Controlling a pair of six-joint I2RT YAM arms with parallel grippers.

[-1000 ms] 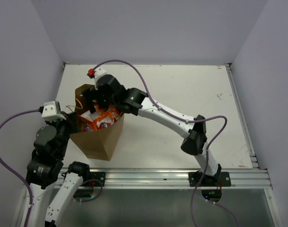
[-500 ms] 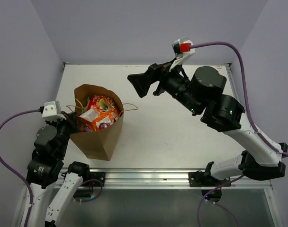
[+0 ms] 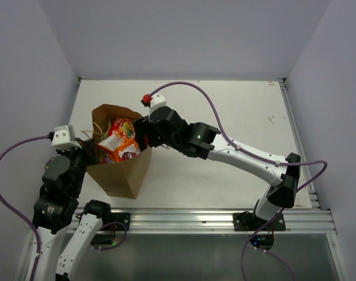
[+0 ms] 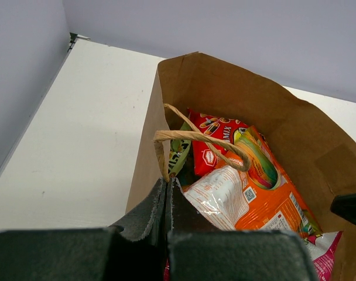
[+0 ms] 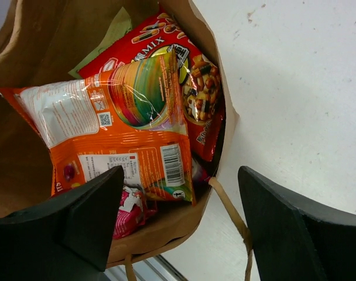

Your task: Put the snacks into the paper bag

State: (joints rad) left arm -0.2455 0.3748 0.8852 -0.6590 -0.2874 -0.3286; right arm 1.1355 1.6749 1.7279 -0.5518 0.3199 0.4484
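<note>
The brown paper bag [image 3: 120,171] stands open at the table's left, with snacks [image 3: 120,142] inside. The left wrist view shows an orange packet [image 4: 257,202], a red one [image 4: 216,146], a green one [image 4: 178,157] and a pink one [image 4: 325,261]. My left gripper [image 4: 167,186] is shut on the bag's near-left rim beside a handle [image 4: 195,137]. My right gripper [image 5: 179,175] is open and empty, straddling the bag's right rim [image 5: 225,126]. One finger is over the packets and the other over the table. In the top view the right gripper [image 3: 143,138] sits at the bag's right edge.
The bag's second handle [image 5: 229,215] hangs outside the rim between my right fingers. The white table [image 3: 236,123] stretches bare to the right of the bag. A metal rail [image 3: 195,219] runs along the near edge, and grey walls close in the left, the back and the right.
My right arm lifted high to the right away from the bag, then came back down to its right rim, open. The left gripper and bag have not moved.
</note>
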